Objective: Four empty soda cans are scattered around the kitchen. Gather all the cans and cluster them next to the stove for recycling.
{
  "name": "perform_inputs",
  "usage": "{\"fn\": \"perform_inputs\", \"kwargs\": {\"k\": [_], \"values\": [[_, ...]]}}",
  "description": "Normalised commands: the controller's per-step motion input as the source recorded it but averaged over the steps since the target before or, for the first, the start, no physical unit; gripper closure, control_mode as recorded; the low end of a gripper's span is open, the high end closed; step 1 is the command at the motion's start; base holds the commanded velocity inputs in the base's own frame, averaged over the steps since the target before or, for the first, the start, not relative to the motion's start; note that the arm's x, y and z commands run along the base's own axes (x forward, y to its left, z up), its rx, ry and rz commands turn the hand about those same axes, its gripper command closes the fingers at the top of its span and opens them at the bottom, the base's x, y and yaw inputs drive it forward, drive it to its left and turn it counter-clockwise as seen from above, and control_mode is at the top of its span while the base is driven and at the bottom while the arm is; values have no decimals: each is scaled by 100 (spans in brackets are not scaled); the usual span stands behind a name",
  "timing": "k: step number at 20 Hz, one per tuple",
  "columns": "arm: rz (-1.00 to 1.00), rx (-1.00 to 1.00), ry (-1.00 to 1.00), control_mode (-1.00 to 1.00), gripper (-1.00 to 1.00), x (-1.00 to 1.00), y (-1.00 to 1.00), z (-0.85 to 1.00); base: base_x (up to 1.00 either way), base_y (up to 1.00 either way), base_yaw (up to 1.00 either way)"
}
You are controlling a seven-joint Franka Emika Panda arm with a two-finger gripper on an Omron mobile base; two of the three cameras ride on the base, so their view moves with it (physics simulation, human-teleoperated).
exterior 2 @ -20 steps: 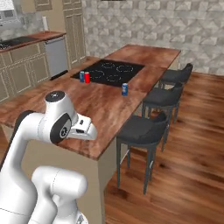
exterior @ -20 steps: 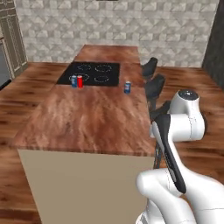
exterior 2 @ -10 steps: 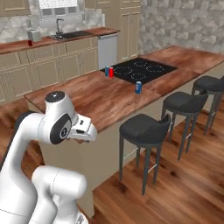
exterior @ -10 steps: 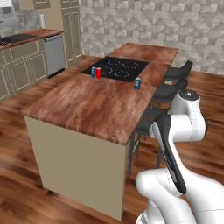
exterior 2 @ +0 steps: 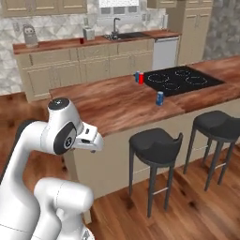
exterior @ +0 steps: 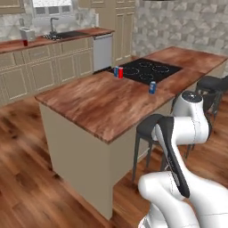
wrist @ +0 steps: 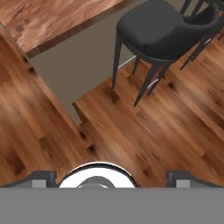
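Observation:
A blue soda can [exterior: 116, 71] and a red soda can [exterior: 120, 72] stand together on the island counter at the left edge of the black stove [exterior: 147, 70]. The same pair, blue [exterior 2: 137, 77] and red [exterior 2: 141, 78], stands beside the stove [exterior 2: 180, 79] in the right base view. Another blue can [exterior: 152, 87] [exterior 2: 160, 98] stands alone near the island's front edge. A red can [exterior: 25, 42] [exterior 2: 81, 41] stands on the back counter. My gripper [wrist: 111, 180] is open, holds nothing and points down at the floor, far from every can.
Three black stools [exterior 2: 156, 140] [exterior 2: 218, 125] stand along the island's near side; one stool [wrist: 164, 26] is below my hand. The back counter holds a sink [exterior: 67, 34] [exterior 2: 123, 35] and a toaster [exterior: 26, 33]. Wood floor [exterior: 26, 178] lies between island and cabinets.
Both base views have swung left as the base turned, bringing the back counter and sink into view. The cans stay put and the arm keeps its folded pose.

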Motion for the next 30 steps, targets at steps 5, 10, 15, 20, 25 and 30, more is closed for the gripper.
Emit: {"fn": "perform_inputs", "kwargs": {"k": [5,10,15,20,25,30], "values": [[0,0,0,100,-100,0,0,0,2,-100,48],[0,0,0,100,-100,0,0,0,10,-100,42],[0,0,0,100,-100,0,0,0,9,-100,40],[0,0,0,100,-100,0,0,0,23,-93,32],[0,0,0,100,-100,0,0,0,5,-67,18],[0,0,0,100,-100,0,0,0,-1,-50,3]]}}
